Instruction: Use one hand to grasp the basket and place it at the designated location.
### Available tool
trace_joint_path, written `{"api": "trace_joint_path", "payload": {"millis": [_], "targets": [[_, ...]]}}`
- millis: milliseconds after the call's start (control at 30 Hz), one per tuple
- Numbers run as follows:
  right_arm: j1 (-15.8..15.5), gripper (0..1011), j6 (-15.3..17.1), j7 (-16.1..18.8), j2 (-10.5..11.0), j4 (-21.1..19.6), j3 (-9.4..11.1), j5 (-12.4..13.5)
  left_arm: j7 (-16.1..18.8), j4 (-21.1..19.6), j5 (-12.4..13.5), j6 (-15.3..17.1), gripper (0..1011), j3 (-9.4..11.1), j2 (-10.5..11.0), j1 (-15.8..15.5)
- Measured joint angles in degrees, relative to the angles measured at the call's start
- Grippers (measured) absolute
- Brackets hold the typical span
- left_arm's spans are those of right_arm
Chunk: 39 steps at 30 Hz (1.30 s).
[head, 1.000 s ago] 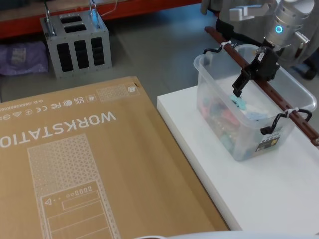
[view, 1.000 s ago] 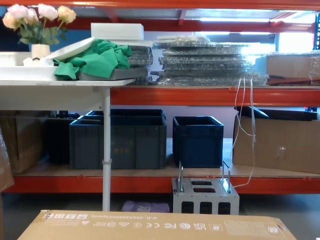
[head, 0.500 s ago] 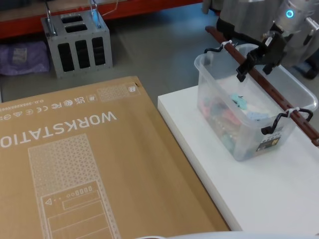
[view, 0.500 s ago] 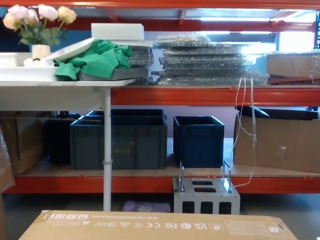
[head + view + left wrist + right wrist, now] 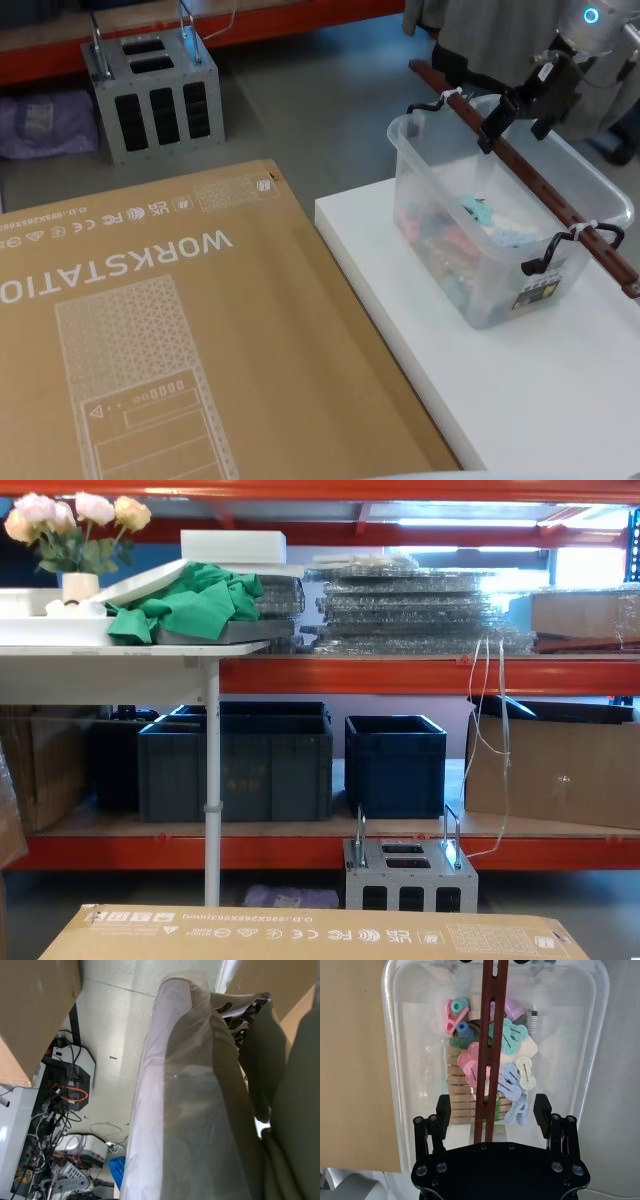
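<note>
On the white surface [image 5: 520, 400], beside the big cardboard box [image 5: 150, 330], stands the basket [image 5: 470, 290], a stiff, probably light plastic tub with pegs inside. Its reddish-brown handle bar [image 5: 540, 200] runs along the long axis, from near right to far left. The best hold is the bar's middle. Farther back, the right pincer [image 5: 520, 108] hovers open, astride the bar

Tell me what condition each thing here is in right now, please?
Basket: upright on the white table, holding colourful clips.
Handle bar: lying across the basket's top, not gripped.
Right gripper: open, fingers either side of the bar.
Cardboard box: closed, lying flat.
</note>
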Motion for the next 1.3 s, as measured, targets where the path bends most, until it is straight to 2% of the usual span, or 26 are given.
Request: {"api": "trace_joint_path", "payload": {"millis": [633, 667, 867, 1300], "targets": [[-0.1, 1001, 0.8, 0.4, 1.3, -1.9, 2.2, 0.8, 0.0, 0.0, 0.0, 0.0, 0, 0.0, 0.0, 0.0], [0.3, 1001, 1.2, 0.2, 2.5, -3.5, 3.4, 1.5, 0.0, 0.0, 0.0, 0.0, 0, 0.0, 0.0, 0.0], [0.5, 1001, 1.6, 0.0, 3.3, -4.7, 4.5, 1.9, 0.0, 0.0, 0.0, 0.0, 0, 0.0, 0.0, 0.0], [0.0, 1001, 1.5, 0.0, 3.4, -5.1, 5.3, 1.9, 0.0, 0.0, 0.0, 0.0, 0, 0.0, 0.0, 0.0]]}}
